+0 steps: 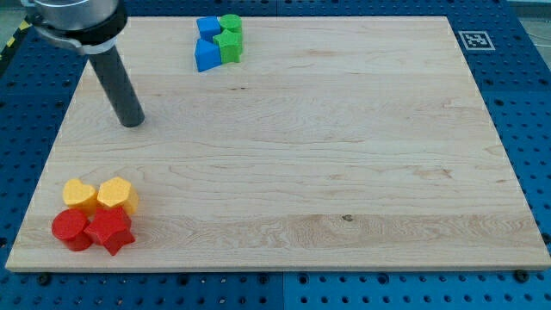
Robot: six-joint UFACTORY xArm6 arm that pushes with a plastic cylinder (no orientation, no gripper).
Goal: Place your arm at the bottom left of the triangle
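Note:
My tip rests on the wooden board at the view's upper left, well left of and below a cluster of blocks at the top. That cluster holds a blue triangle-like block, another blue block, a green block and a green star-like block, all touching. At the view's bottom left sit a yellow heart-like block, a yellow hexagon-like block, a red cylinder and a red star, packed together.
The wooden board lies on a blue perforated table. A black-and-white marker tag sits off the board's top right corner. The arm's dark body fills the view's top left.

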